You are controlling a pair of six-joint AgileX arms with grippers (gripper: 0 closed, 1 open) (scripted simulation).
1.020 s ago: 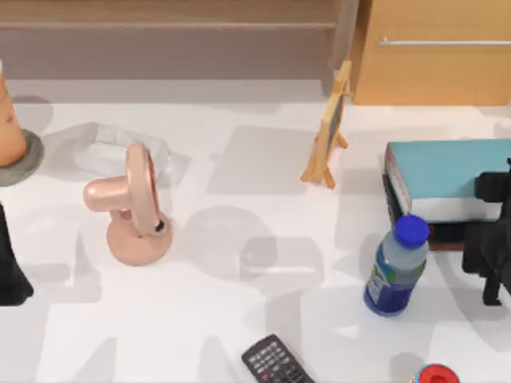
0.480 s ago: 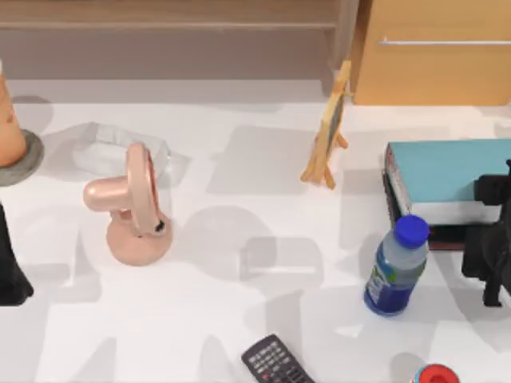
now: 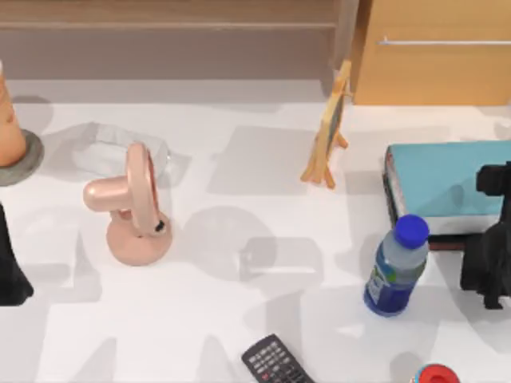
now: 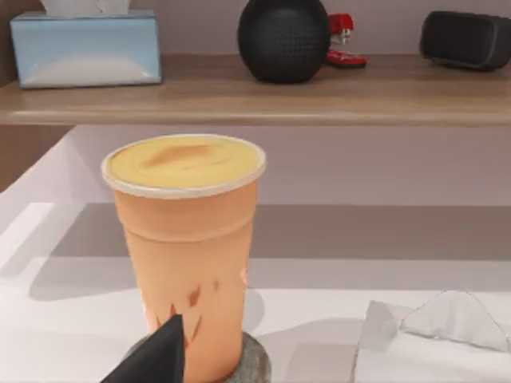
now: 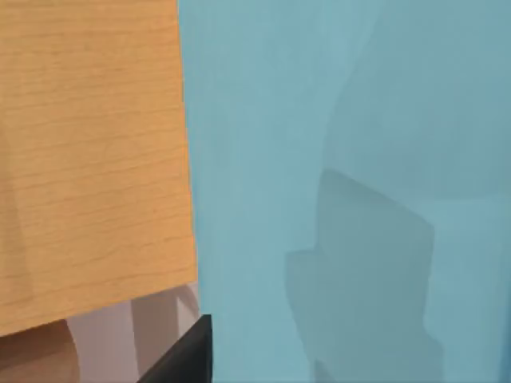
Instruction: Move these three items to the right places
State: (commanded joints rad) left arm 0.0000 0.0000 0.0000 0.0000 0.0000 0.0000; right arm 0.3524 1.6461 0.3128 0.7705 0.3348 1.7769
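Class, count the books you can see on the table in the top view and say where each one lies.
2: a light-blue book at the table's right edge, lying on a dark book beneath it. Others may be hidden underneath.

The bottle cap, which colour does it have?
Blue; the cap shows best in the top view.

Light-blue book [image 3: 443, 179] now more tilted up on the black book [image 3: 423, 239], white page edge narrower.
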